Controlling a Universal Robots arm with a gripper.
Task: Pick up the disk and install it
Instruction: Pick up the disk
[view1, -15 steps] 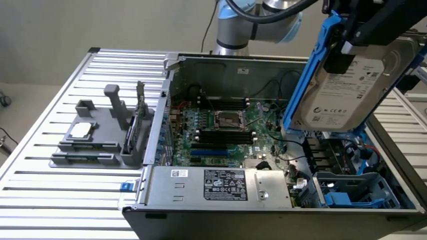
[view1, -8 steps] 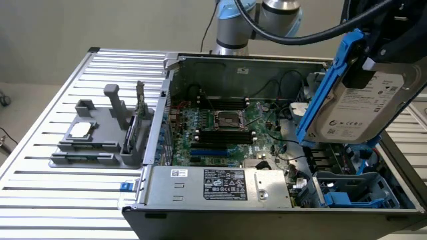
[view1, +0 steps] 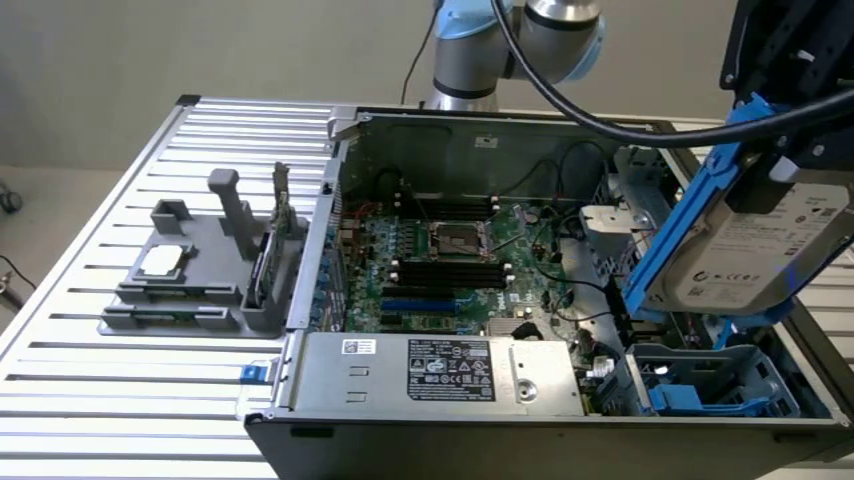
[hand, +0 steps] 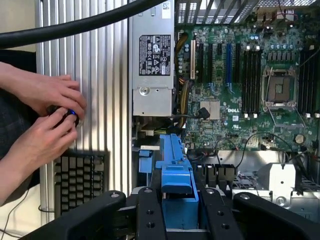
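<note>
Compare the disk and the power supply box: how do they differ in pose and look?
The disk hangs tilted above the case, clamped in the gripper; the power supply box lies flat inside the case. The disk wears a blue carrier frame; the box has none. Both are silver with a printed label.

Ribbed metal table (view1: 94, 400) carries 1 open computer case (view1: 467, 135) and 1 grey holder (view1: 200, 300).

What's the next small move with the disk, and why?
Probably lower it slightly toward the drive bay at the case's corner. The pincer grips the disk by its blue carrier, and the disk hangs tilted in the air, apparently above that bay and not yet touching it.
</note>
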